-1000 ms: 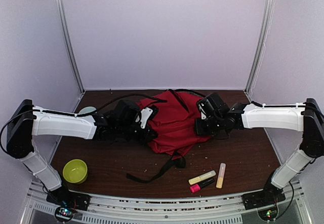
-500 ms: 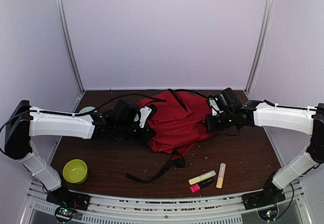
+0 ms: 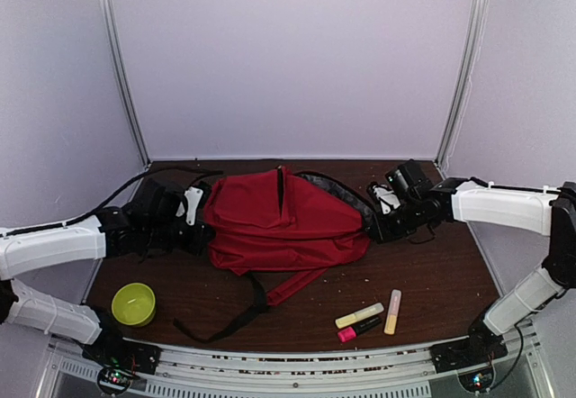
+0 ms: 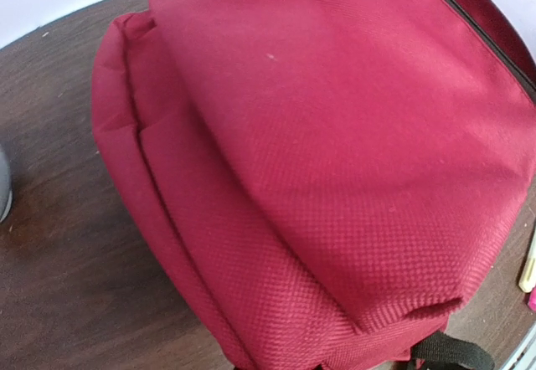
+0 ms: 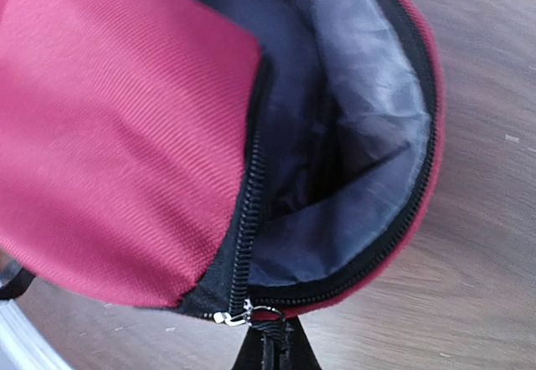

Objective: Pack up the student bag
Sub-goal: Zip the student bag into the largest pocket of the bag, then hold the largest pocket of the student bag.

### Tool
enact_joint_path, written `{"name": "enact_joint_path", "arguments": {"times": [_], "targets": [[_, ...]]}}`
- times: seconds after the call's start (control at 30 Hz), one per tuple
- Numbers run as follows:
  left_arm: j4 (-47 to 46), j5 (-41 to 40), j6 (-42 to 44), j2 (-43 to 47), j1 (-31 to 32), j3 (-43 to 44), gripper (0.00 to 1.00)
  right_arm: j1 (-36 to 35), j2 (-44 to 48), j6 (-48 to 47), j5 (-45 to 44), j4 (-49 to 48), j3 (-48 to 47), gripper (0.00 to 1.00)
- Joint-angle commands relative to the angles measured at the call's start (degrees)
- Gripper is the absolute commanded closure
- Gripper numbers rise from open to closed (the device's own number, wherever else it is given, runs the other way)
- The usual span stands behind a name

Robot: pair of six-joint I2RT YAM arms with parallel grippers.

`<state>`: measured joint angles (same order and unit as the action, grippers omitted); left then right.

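The student bag [image 3: 279, 222], a red backpack, lies stretched flat between my two grippers. My left gripper [image 3: 203, 229] is at the bag's left end, shut on its red fabric [image 4: 335, 136]. That fabric fills the left wrist view and hides the fingers. My right gripper [image 3: 373, 227] is at the bag's right end, shut on the black zipper pull [image 5: 272, 345]. The main zip stands open there and shows the grey lining [image 5: 368, 136]. A black strap [image 3: 229, 312] trails toward the front edge.
A green bowl [image 3: 133, 303] sits at front left. A yellow highlighter [image 3: 359, 315], a pink highlighter [image 3: 358, 329] and an orange highlighter [image 3: 392, 312] lie at front right. A grey round object [image 4: 3, 187] lies at the left edge of the left wrist view. Side walls enclose the table.
My left arm has drawn back to the left with the bag's end, and the bunched bag is now stretched flat. My right gripper has shifted slightly right and lower, still on the zipper pull.
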<state>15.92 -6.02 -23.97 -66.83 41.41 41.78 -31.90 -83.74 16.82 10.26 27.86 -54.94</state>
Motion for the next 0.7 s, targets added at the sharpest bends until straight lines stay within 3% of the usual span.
{"name": "enact_joint_path", "arguments": {"times": [0.0,0.03,0.07,0.13,0.17,0.23,0.37,0.47,0.67], "targets": [[0.47,-6.17,-1.83,6.51,-6.21,-3.51,1.0,-0.35,-1.62,-0.87,2.0,0.94,-0.64,1.0],[0.01,-6.75,-1.15,7.35,-6.46,-3.84,1.0,-1.4,-1.6,-1.03,2.76,0.61,-1.01,1.0],[-1.03,-6.56,0.14,7.93,-6.44,-3.97,0.87,-2.32,-1.66,-1.31,3.56,0.42,-1.44,1.0],[-3.68,-5.23,2.7,9.0,-6.28,-3.69,0.35,-3.36,-1.67,-1.24,5.19,0.12,-2.09,1.0],[-5.18,-5.22,3.99,9.52,-5.65,-3.4,0.26,-3.42,-1.61,-1.14,5.91,0.03,-2.29,1.0],[-8.05,-8.64,8.84,10.55,-2.27,-2.0,0.22,-3.43,-1.44,-1.24,6.22,0.11,-2.39,1.0],[-16.83,-17.01,25.05,6.69,13.4,2.1,0.23,-3.48,-1.65,-1.61,6.79,1.06,-2.41,1.0],[-22.93,-13.1,33.97,-3.56,20.61,6.9,0.22,-3.35,-2.09,-1.55,7.86,1.02,-2.61,1.0],[-17.69,-5.18,44.92,-29.48,27.62,27.12,0.21,-2.68,-2.73,-1.23,9.12,0.32,-2.77,1.0]]}}
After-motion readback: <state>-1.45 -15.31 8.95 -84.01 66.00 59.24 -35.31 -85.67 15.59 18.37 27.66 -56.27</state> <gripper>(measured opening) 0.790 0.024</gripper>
